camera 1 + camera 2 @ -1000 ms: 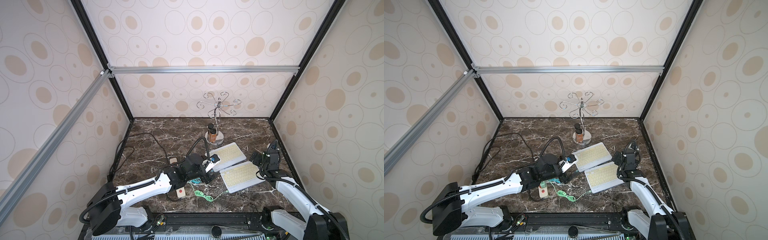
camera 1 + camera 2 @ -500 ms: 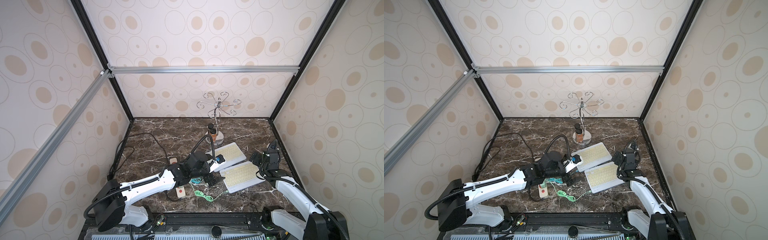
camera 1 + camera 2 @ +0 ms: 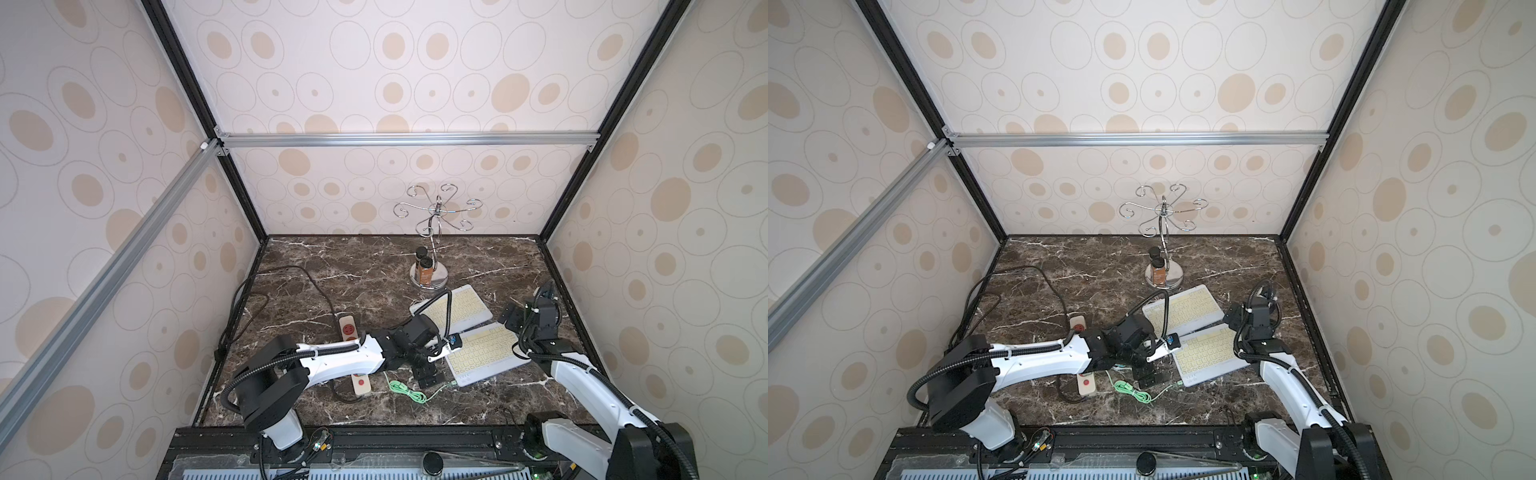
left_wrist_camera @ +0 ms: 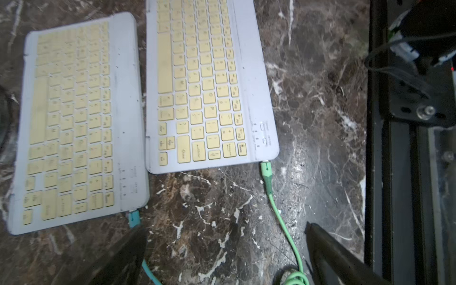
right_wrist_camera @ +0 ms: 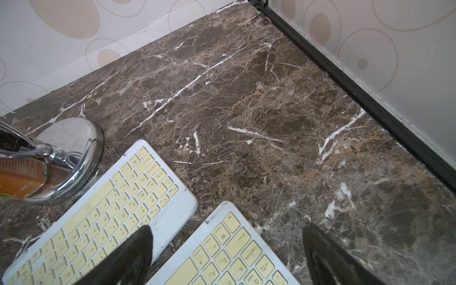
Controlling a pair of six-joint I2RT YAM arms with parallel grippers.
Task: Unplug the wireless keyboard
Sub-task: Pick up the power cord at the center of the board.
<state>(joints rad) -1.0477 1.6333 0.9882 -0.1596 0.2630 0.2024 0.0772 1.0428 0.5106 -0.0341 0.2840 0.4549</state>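
Left arm has moved right and toward the front rail over the last second. You will find its left end effector [image 4: 224,227] off the far wireless keyboard [image 3: 455,309] corner, low beside the end of the near wireless keyboard [image 3: 486,353].

- Left jaws: spread wide, nothing held, marble with the green and teal cables between them.
- One finger [image 4: 123,254] sits right at the teal plug [image 4: 133,218] in the far board; contact cannot be told. The other is beside the green cable [image 4: 281,217].
- Green plug [image 4: 266,172] is seated in the near board's corner.
- Right end effector [image 5: 226,226]: unmoved, wide apart, empty, over the near board's opposite end.
- Both boards lie flat, side by side, slightly apart.
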